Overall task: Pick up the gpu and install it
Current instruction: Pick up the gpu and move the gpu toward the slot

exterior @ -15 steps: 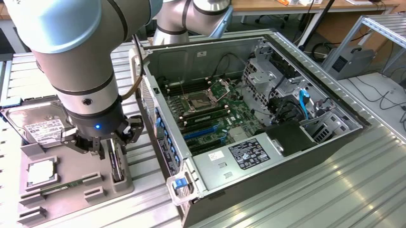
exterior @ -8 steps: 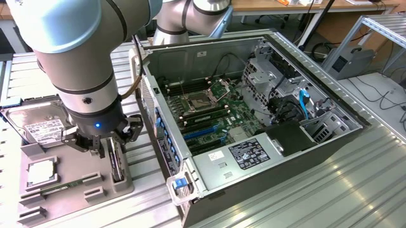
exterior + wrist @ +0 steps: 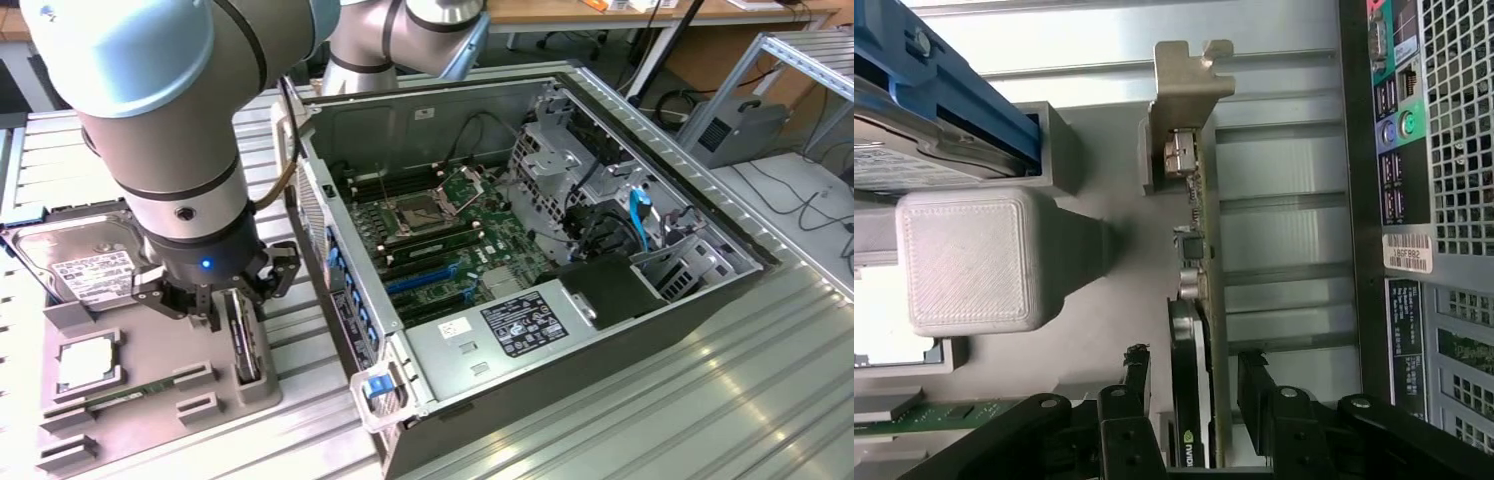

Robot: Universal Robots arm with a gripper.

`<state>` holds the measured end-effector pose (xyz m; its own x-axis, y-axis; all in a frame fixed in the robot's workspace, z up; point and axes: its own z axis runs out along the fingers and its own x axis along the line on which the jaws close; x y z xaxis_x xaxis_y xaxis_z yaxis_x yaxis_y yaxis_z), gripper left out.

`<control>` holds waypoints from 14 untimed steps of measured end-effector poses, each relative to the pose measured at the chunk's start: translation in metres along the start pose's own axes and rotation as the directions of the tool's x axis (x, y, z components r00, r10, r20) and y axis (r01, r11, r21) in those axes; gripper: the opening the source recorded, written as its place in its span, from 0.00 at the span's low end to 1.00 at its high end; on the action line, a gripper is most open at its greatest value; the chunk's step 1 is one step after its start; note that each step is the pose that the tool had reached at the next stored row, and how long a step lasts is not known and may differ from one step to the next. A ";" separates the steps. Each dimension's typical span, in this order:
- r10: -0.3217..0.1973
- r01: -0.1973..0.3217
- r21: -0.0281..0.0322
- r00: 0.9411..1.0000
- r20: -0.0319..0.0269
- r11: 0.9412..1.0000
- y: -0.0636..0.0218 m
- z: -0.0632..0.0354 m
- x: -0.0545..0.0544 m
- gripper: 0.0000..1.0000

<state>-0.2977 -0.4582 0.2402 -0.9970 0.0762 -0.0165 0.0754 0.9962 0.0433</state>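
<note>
1. Your tool (image 3: 227, 300) hangs low over the grey tray (image 3: 147, 345) at the exterior view's left, pointing straight down from the end of the arm (image 3: 174, 130).
2. Look at the wrist view: the tool's fingers (image 3: 1137, 385) stand one on each side of the gpu (image 3: 1199, 290). They are parted, with a thin gap showing on each side, so you have hold of nothing.
3. You will find the gpu upright on its long edge in a slot of the tray, with its silver bracket (image 3: 1189, 75) at the end far from the fingers.
4. On the same tray you also have the hard drive (image 3: 91, 265) with its white label, a square silver chip (image 3: 87, 365) and a narrow green memory stick (image 3: 134, 392), all apart from the gpu.
5. The tray lies on your surface (image 3: 641, 400), which is made of ribbed aluminium slats.
6. Just beside the tray is the open computer case (image 3: 534, 420), lying on its side with the motherboard (image 3: 454, 230) facing up.
7. Behind the case, the room shows you a wooden desk top (image 3: 601, 12).
8. At the exterior view's right stand an aluminium frame (image 3: 801, 60) and a grey box (image 3: 731, 130), with loose cables (image 3: 801, 190) lying nearby.
</note>
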 end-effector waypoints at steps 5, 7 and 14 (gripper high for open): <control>0.000 0.000 0.000 1.000 0.000 1.000 0.0003 0.0002 0.002 0.48; 0.000 0.000 0.000 1.000 0.000 1.000 0.0003 0.0002 0.002 0.48; 0.000 0.000 0.000 1.000 0.000 1.000 -0.0009 0.0008 0.002 0.48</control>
<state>-0.3001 -0.4588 0.2393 -0.9970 0.0762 -0.0165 0.0754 0.9962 0.0433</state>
